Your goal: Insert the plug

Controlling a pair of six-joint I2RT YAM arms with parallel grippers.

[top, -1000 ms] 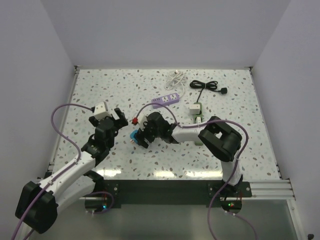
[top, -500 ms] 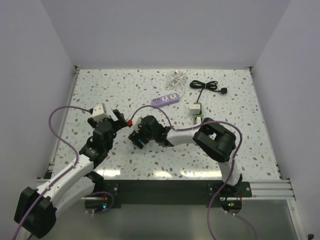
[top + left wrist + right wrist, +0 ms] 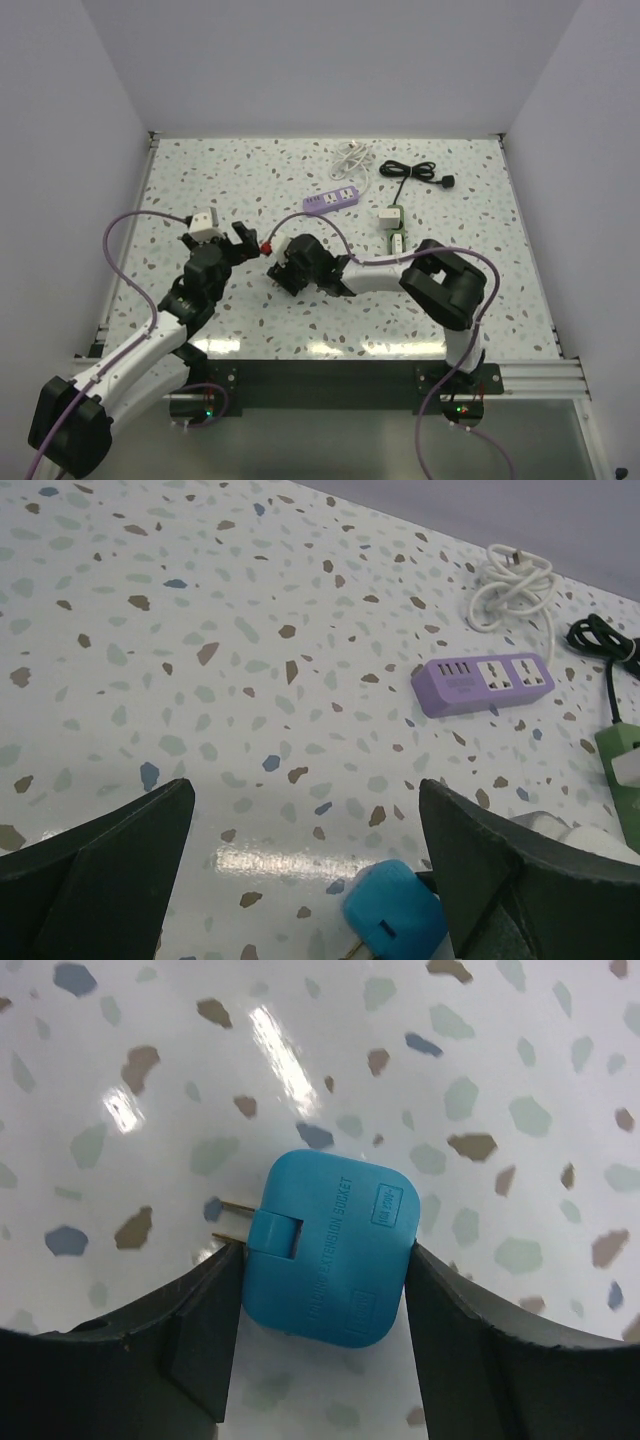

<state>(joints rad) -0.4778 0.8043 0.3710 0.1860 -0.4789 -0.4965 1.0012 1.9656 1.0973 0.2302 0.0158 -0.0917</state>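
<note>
**Blue plug clamped in the right gripper, left gripper gaping beside it**

The right gripper (image 3: 323,1252) has its fingers (image 3: 200,1340) pressed against two opposite sides of the blue plug (image 3: 330,1275), which fills the gap between them; the plug's broad printed face looks up at the wrist camera, and two brass prongs stick out from one edge, just past one fingertip; whether the plug rests on the surface (image 3: 200,180) or hangs just above it cannot be told. Around the held plug the speckled surface lies bare on every side that the wrist view shows.

The left gripper (image 3: 247,237) stands with its jaws spread wide and nothing between them; it is just beside the right gripper, with little room between the two; in the left wrist view the plug shows low down, close to the inner side of one finger. Ahead of the left gripper runs a broad bare stretch of surface; beyond it lies the purple power strip (image 3: 333,200), sockets up, well apart from both grippers. Past the strip a coiled white cable (image 3: 350,155) lies near the far edge of the surface; a black cable (image 3: 415,172) lies beside it, also close to that edge; a green and white adapter (image 3: 392,218) lies off to the right of the right gripper, near the strip's end. Walls (image 3: 300,60) rise along the far and side edges.
</note>
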